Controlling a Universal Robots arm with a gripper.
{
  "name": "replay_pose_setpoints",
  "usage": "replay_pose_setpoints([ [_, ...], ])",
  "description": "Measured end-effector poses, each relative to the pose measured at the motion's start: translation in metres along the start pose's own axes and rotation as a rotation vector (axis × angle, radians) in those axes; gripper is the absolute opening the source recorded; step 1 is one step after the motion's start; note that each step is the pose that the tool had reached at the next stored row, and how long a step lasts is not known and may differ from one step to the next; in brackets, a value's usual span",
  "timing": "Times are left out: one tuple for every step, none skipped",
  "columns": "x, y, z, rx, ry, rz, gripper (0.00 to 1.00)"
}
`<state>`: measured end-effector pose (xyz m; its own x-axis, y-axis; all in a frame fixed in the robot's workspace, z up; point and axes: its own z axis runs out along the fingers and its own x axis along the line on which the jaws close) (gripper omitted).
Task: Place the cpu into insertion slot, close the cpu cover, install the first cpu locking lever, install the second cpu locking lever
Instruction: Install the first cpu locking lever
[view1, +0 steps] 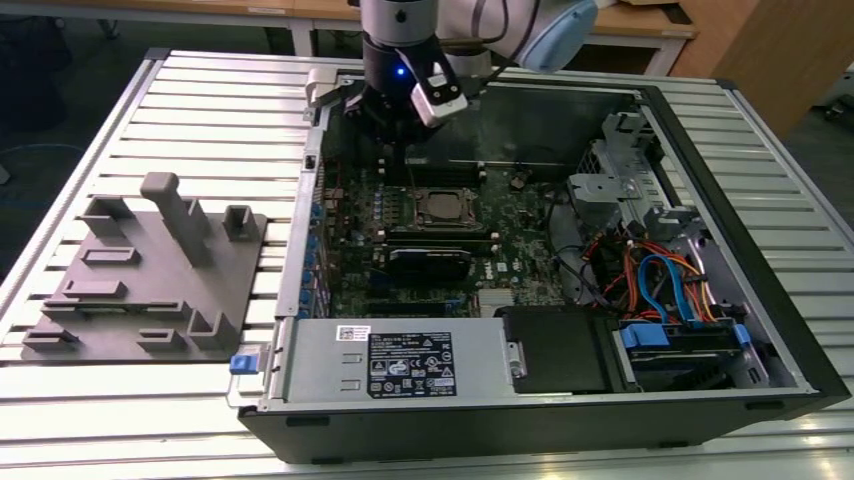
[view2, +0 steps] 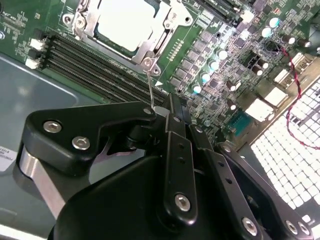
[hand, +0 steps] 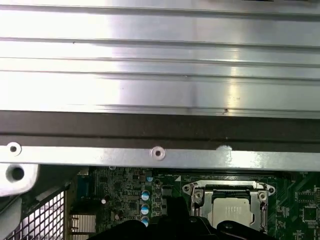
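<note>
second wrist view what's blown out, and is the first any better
Second wrist view: the small square silver-grey cpu and the perforated metal grille wash out white, while the black gripper, shut beside a thin silver lever, reads clearly. First wrist view: the ribbed metal table glares.

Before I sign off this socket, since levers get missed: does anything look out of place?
One thing: the thin silver wire locking lever stands up off the square silver metal cpu cover instead of lying latched, its tip at the shut fingers of the gripper. The flat silver-grey cpu sits level.
</note>
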<state>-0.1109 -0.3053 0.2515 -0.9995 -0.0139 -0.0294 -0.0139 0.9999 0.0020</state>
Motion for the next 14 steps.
replay_pose_setpoints([
  [0.0000, 0.0003, -0.0008, 0.0000, -0.0006, 0.000, 0.10],
  [-0.0001, 0.0005, -0.0015, -0.0002, -0.0013, 0.000, 0.10],
  [-0.0002, 0.0006, -0.0022, -0.0001, -0.0018, 0.000, 0.10],
  [-0.0002, 0.0007, -0.0028, -0.0001, -0.0024, 0.000, 0.10],
  [-0.0002, 0.0007, -0.0031, -0.0002, -0.0032, 0.000, 0.10],
  [-0.0002, 0.0008, -0.0030, -0.0003, -0.0035, 0.000, 0.10],
  [-0.0003, 0.0008, -0.0030, -0.0003, -0.0036, 0.000, 0.10],
  [-0.0005, 0.0008, -0.0031, -0.0001, -0.0034, 0.000, 0.10],
  [-0.0008, 0.0008, -0.0031, -0.0001, -0.0034, 0.000, 0.10],
  [-0.0012, 0.0007, -0.0031, -0.0001, -0.0034, 0.000, 0.10],
  [-0.0016, 0.0008, -0.0031, -0.0001, -0.0034, 0.000, 0.10],
  [-0.0020, 0.0007, -0.0031, -0.0001, -0.0034, 0.000, 0.10],
  [-0.0023, 0.0007, -0.0031, -0.0001, -0.0034, 0.000, 0.10],
  [-0.0027, 0.0007, -0.0030, -0.0001, -0.0034, 0.000, 0.10],
])
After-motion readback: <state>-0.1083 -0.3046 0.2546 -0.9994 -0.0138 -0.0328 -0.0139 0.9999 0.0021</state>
